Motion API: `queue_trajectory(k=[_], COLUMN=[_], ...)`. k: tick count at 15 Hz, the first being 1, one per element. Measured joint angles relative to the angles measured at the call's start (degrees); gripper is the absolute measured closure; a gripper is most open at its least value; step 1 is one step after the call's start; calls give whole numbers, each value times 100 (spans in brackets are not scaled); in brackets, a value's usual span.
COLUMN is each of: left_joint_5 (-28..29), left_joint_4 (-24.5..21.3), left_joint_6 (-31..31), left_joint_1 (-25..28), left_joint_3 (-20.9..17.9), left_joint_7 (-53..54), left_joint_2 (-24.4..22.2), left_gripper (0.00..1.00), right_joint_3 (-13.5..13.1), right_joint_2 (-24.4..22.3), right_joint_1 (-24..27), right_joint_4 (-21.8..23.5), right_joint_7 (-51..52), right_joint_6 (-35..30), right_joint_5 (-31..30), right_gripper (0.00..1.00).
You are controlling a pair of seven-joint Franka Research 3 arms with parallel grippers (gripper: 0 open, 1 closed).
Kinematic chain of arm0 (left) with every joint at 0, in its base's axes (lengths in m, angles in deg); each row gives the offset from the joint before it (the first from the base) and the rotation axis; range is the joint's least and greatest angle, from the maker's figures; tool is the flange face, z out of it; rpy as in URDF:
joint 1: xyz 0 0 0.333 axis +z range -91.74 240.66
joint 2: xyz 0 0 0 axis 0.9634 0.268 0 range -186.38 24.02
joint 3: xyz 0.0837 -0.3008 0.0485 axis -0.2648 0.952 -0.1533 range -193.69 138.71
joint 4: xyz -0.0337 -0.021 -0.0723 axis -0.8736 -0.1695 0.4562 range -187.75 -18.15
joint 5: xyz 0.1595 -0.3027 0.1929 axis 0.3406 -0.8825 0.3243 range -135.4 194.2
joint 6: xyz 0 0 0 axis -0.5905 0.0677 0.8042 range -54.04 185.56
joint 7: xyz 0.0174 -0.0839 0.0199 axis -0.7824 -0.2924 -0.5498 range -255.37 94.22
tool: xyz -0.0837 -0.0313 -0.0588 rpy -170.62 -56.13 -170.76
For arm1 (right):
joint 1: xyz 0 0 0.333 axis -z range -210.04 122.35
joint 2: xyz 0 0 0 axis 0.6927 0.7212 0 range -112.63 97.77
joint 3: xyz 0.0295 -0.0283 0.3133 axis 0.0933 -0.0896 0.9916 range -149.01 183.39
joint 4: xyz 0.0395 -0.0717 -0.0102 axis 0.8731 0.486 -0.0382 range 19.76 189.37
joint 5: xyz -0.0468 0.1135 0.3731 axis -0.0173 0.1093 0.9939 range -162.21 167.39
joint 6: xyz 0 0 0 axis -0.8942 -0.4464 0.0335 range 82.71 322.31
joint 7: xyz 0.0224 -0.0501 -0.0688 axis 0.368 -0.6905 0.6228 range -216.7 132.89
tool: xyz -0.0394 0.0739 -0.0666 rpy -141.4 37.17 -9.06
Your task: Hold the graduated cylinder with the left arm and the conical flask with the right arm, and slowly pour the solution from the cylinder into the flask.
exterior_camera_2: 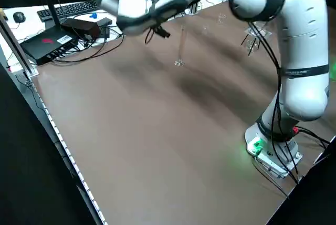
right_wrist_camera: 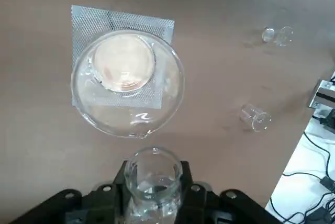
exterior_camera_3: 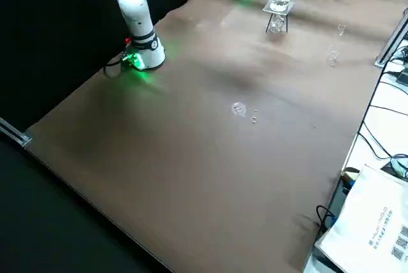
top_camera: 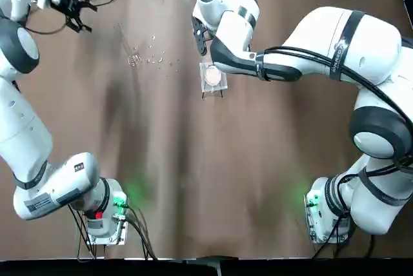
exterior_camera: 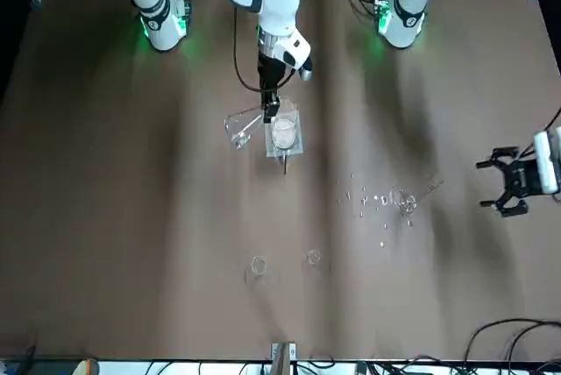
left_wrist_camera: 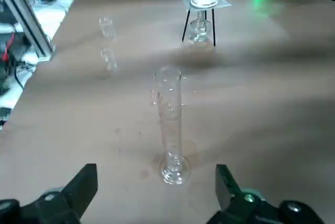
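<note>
Brown cloth covers the table (top_camera: pixel 193 179), with cables and electronics along its far edge. On the top view's clock face, the right gripper (right_wrist_camera: pixel 153 192) sits near 12, its arm bent low across from the base at 4. Its fingers are clenched on the neck of the conical flask (right_wrist_camera: pixel 153 179), which the right wrist view shows from above, mouth up, with a little clear liquid inside. Just beside the flask stands a wire-mesh tripod (top_camera: pixel 213 79) bearing a clear glass beaker (right_wrist_camera: pixel 128 82) with a pale layer in it.

The left gripper (left_wrist_camera: pixel 157 187) hangs at about 10, near the far left corner, its arm reaching up from the base at 7. Its 2 black fingers (left_wrist_camera: pixel 84 185) are spread wide, grasping nothing. The graduated cylinder (left_wrist_camera: pixel 170 124) stands upright on the cloth ahead of them, apart from both fingers, its flared foot resting on the table. In the top view it lies around 11, between the 2 grippers.

2 small glass vials (left_wrist_camera: pixel 107 43) stand on the cloth beyond the cylinder, well apart from it.
</note>
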Motion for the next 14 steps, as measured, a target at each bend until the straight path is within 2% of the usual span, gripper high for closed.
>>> queue_trajectory(k=[3, 6, 8, 9, 14], left_joint_5=[889, 1470, 2010, 2290, 2759], left_joint_4=[7, -1, -19, -27, -61], left_joint_6=[-4, -5, -5, 53, 350], left_joint_1=[-336, -886, -1295, -1708, -2610], left_joint_3=[46, 59, 68, 74, 79], left_joint_7=[-1435, -2693, -3567, -4414, -7208], left_joint_2=[-701, -1202, -1358, -1384, -1375], left_gripper=[0, 0, 0, 0, 0], right_joint_3=[-1, 0, 0, 0, -1], right_joint_2=[74, 146, 175, 212, 322], right_joint_1=[-46, -116, -129, -152, -229], right_joint_4=[0, -1, -2, -15, -149], right_joint_7=[0, -11, -13, -13, -24], right_joint_6=[-105, -106, -140, -209, -275], right_joint_5=[-136, -208, -252, -365, -431], right_gripper=[61, 61, 61, 61, 61])
